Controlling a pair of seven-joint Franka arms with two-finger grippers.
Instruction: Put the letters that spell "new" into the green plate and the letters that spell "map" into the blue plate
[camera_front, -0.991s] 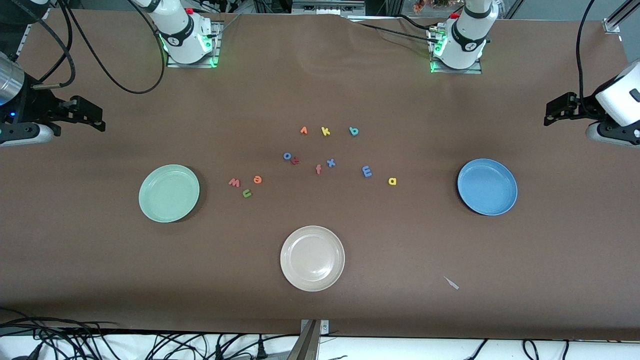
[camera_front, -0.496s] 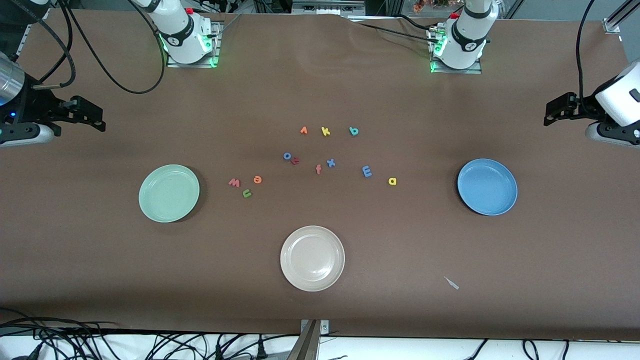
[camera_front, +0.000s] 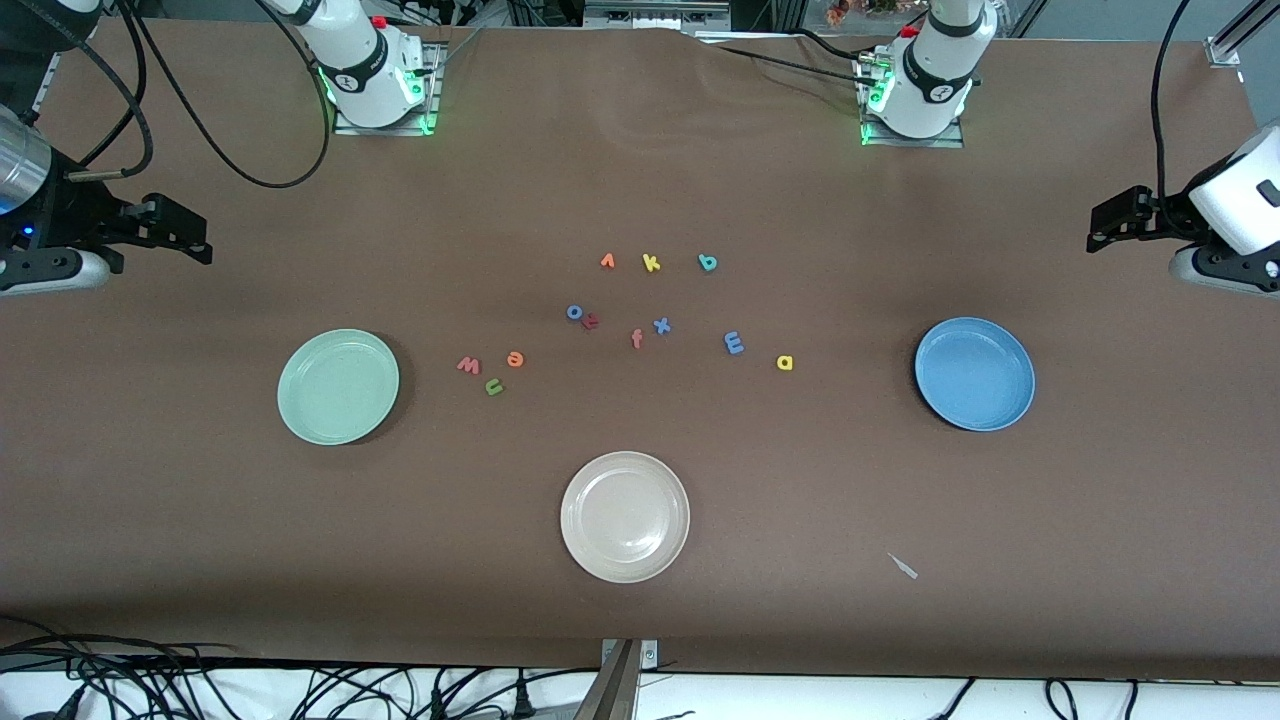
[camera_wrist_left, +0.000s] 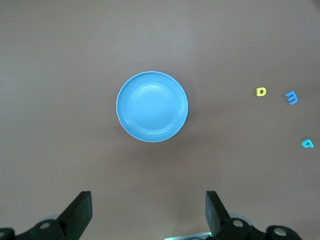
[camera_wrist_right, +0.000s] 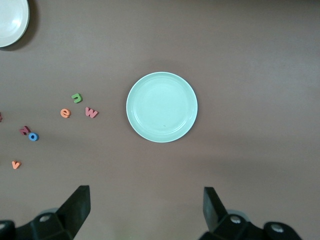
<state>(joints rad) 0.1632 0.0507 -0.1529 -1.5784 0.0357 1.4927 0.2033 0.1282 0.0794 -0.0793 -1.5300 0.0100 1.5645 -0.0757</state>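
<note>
We are viewing a brown table with the round cream-beige plate (camera_front: 625, 516) as landmark. Farther from the front camera than it, toward the right arm's end, the round mint-green plate (camera_front: 338, 386) is lying empty; the pinkish-red "w" (camera_front: 468, 365), orange "e" (camera_front: 515, 359) and green "n" (camera_front: 494, 386) are sitting between. Toward the left arm's end, the round blue plate (camera_front: 974, 373) is lying empty, the blue "m" (camera_front: 734, 343), yellow "a" (camera_front: 785, 363) and teal "p" (camera_front: 708, 263) short of it. The right gripper (camera_wrist_right: 145, 207) and left gripper (camera_wrist_left: 148, 210) are waiting, jaws wide, holding nothing.
</note>
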